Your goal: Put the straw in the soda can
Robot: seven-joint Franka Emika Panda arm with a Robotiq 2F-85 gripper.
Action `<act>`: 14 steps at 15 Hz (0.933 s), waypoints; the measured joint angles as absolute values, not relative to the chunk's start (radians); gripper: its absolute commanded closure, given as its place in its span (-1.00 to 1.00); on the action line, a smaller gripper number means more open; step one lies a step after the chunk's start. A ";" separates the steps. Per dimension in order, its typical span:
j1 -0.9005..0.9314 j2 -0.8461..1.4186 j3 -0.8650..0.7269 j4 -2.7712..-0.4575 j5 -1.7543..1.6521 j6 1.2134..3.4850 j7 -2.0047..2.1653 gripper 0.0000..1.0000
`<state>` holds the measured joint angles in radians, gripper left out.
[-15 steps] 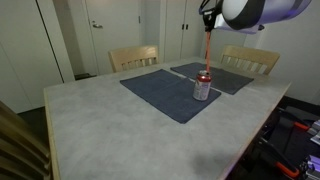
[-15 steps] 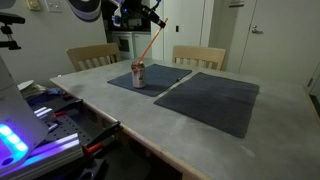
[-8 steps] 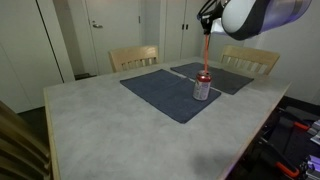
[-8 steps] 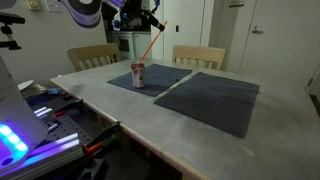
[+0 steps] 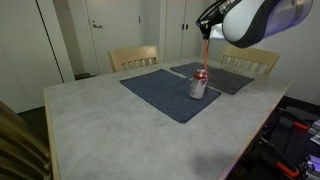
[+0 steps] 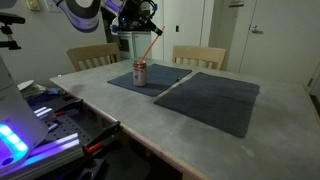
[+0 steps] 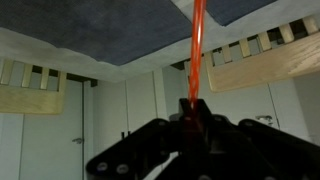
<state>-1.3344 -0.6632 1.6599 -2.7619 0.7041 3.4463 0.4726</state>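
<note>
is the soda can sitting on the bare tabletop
No, the soda can stands upright on a dark placemat.

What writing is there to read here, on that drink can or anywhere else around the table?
No text here can be read.
The soda can: dark markings on pale silver in both exterior views, too small and blurred to read.
The straw: plain red-orange, no text shows.
The dark placemats: no text shows.

Dining room, table [image 5: 100,115], wooden chairs [image 5: 134,57], placemats [image 5: 160,92]
</note>
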 measured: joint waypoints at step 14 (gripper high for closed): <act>-1.334 -0.666 1.710 -2.761 0.631 3.427 0.488 0.18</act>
